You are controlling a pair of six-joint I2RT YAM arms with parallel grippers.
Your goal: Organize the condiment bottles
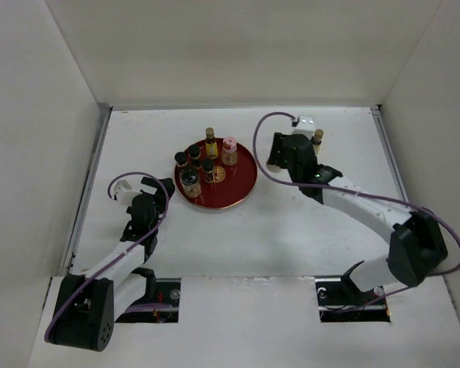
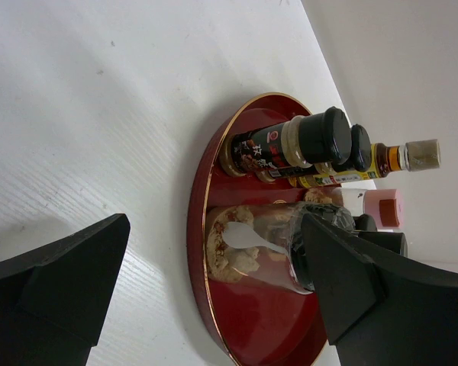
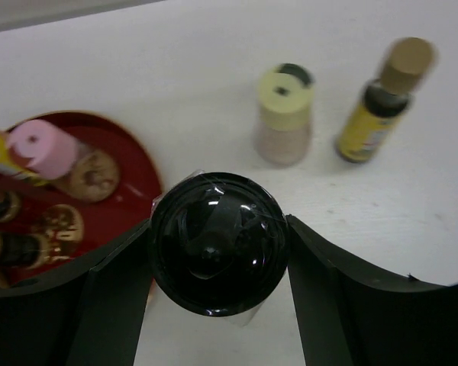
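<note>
The round red tray (image 1: 241, 192) holds several condiment bottles: an amber one with a gold cap (image 1: 211, 142), a pink-capped one (image 1: 230, 150), dark black-capped ones (image 1: 193, 156) and a clear jar (image 1: 190, 181). My left gripper (image 1: 169, 192) is open at the tray's left edge, its jaws facing that clear jar (image 2: 252, 240). My right gripper (image 3: 217, 255) is shut on a black-capped jar (image 3: 214, 229) just right of the tray (image 3: 130, 175). A cream-capped bottle (image 3: 284, 114) and a yellow-labelled, tan-capped bottle (image 3: 378, 103) stand on the table beyond it.
The white table (image 1: 238, 245) is boxed in by white walls at the back and both sides. The tan-capped bottle (image 1: 318, 139) shows just behind my right arm in the top view. The cream-capped bottle is hidden there by the arm.
</note>
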